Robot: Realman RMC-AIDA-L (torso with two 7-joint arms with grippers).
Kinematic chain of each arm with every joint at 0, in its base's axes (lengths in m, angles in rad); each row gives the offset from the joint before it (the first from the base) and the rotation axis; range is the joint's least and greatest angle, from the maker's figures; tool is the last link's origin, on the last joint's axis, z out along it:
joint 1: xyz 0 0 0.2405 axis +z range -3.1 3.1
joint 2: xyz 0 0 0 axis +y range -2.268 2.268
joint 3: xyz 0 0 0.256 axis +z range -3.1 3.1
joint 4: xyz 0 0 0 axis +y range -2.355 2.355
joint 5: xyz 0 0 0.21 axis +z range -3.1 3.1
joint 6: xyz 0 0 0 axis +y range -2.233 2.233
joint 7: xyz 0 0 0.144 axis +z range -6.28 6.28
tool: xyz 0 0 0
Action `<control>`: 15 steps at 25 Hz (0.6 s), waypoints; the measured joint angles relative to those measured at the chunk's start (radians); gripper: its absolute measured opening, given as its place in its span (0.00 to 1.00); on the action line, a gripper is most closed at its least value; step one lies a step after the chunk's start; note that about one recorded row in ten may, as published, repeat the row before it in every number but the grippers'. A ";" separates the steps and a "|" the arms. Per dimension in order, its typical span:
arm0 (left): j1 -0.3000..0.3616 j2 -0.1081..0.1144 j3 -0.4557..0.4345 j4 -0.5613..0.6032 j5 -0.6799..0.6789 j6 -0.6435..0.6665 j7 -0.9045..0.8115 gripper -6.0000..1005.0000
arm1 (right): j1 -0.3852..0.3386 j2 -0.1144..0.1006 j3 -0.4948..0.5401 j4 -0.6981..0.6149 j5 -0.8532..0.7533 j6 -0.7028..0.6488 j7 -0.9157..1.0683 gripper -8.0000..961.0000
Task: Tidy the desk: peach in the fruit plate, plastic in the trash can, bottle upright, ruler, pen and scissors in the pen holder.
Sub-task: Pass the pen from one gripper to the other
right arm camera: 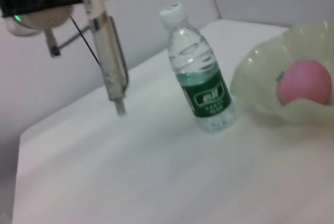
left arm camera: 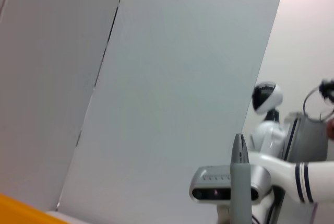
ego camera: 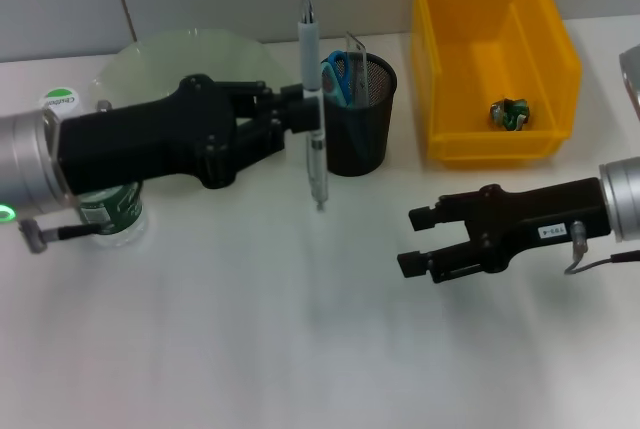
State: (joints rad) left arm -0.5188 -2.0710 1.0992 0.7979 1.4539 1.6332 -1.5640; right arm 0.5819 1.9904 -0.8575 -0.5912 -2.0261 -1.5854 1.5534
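Hanging nearly vertical, the pen (ego camera: pixel 315 99) has its long axis upright with a slight tilt: the writing tip points up and the clip end points down toward the desk (ego camera: pixel 300 349). It is clamped near mid-length by the left end effector (ego camera: pixel 300 114), whose fingers close on the barrel, and its clip end stays above the desk surface, just beside the rim of the black mesh pen holder (ego camera: pixel 358 114) and outside it. Blue-handled scissors (ego camera: pixel 338 74) and a clear ruler (ego camera: pixel 356 49) already stand in the holder. In the right wrist view the pen (right arm camera: pixel 107 51) again hangs clip end down, clear of the desk.

The bottle (right arm camera: pixel 199 70) stands upright with its white cap on top, near the fruit plate (right arm camera: pixel 282 78), which holds the peach (right arm camera: pixel 305 83). In the head view the left arm covers most of the bottle (ego camera: pixel 112 214) and part of the plate (ego camera: pixel 170 59). The yellow trash can (ego camera: pixel 495 59) stands beside the pen holder, with crumpled plastic (ego camera: pixel 510 112) on its floor.

The right end effector (ego camera: pixel 415 239) hovers over bare desk in front of the trash can, its fingers apart and gripping nothing.
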 joint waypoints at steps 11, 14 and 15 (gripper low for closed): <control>-0.016 -0.004 0.042 -0.283 -0.232 -0.004 0.178 0.14 | -0.051 0.024 0.000 0.017 0.188 -0.042 -0.169 0.86; -0.017 -0.005 0.042 -0.315 -0.262 -0.003 0.189 0.14 | -0.066 0.030 0.000 0.024 0.227 -0.058 -0.197 0.86; -0.018 -0.007 0.042 -0.361 -0.300 -0.003 0.197 0.14 | -0.071 0.035 0.001 0.024 0.231 -0.061 -0.206 0.86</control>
State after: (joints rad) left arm -0.5364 -2.0777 1.1413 0.4368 1.1539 1.6306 -1.3668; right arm 0.5112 2.0255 -0.8566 -0.5671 -1.7948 -1.6465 1.3473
